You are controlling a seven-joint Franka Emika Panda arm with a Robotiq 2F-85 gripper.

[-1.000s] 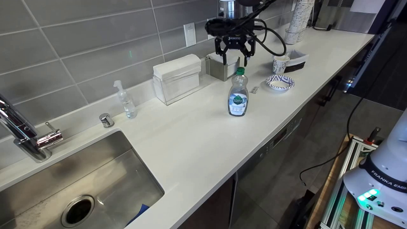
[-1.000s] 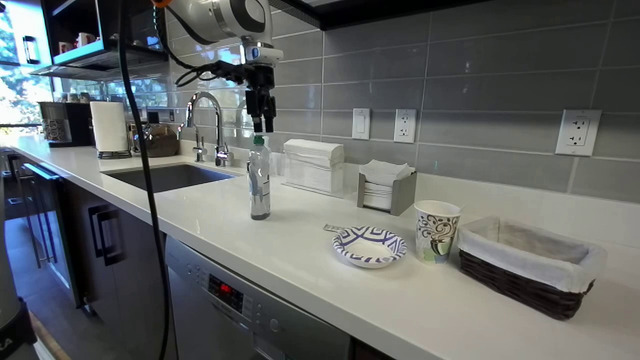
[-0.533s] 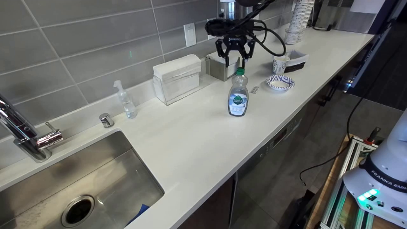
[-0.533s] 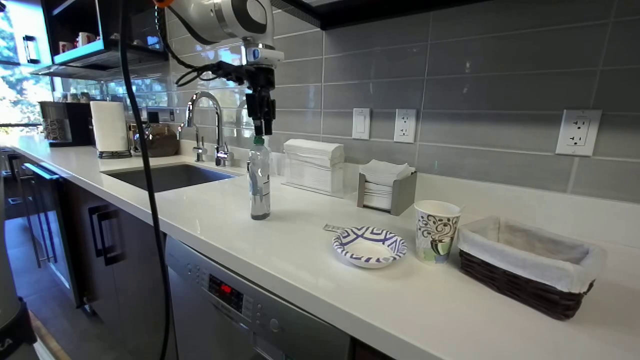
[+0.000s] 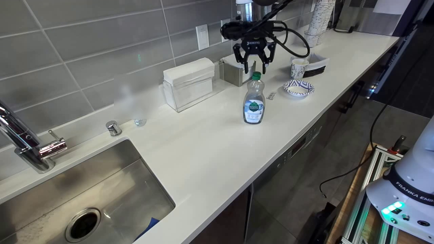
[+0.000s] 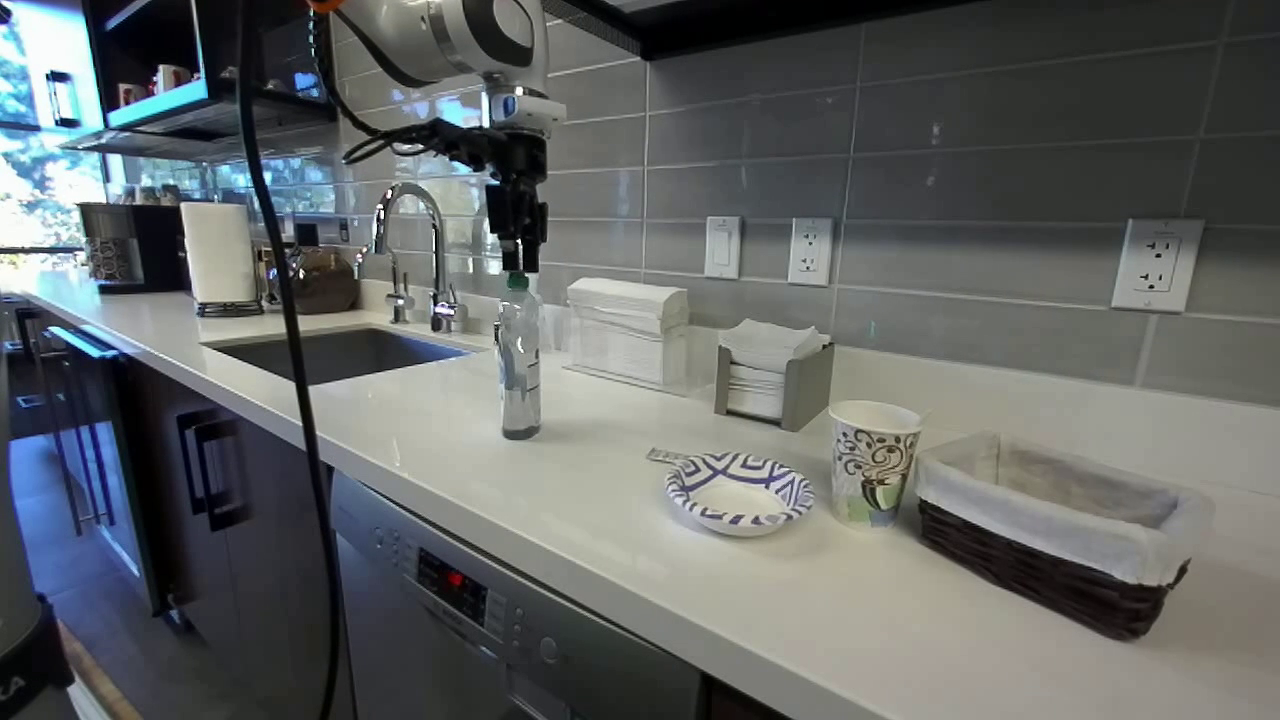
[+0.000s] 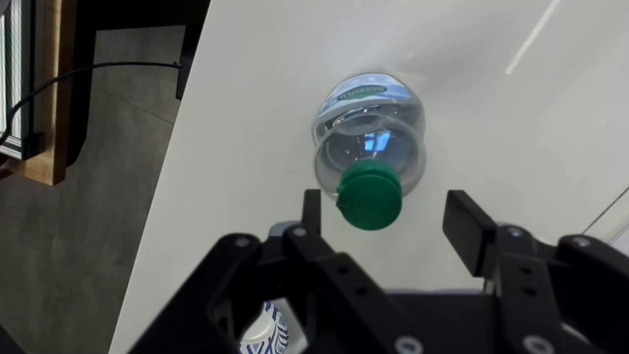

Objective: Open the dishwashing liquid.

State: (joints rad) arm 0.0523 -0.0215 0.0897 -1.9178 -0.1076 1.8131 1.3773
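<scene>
Dish soap bottle [image 5: 253, 110] upright on tabletop [image 5: 203, 149], green cap [image 7: 371, 201] on. End effector [image 5: 255, 69] near cap, 2 fingers [image 7: 311, 211] spread apart, released.

Dishwashing liquid [image 5: 254, 101]: clear, with a white-and-blue label [image 5: 253, 112] and green emblem [image 5: 253, 106]
Cap [image 7: 369, 201]: solid green
Gripper [image 5: 255, 70]: black
Bowl [image 6: 740, 495]: white, blue geometric pattern, blue-striped rim
Paper cup [image 6: 874, 470]: white, dark scrollwork, touches of green
Basket [image 6: 1030, 580]: dark brown weave, white liner [image 6: 1030, 522]
Wall tiles [image 5: 112, 40]: grey, paler grout lines [image 5: 63, 62]
Countertop [image 5: 203, 152]: white
Faucet [image 5: 30, 149]: shiny silver
Dishwasher [image 6: 600, 650]: silver-grey, red digits [image 6: 455, 579] on a black display [image 6: 474, 597]
</scene>
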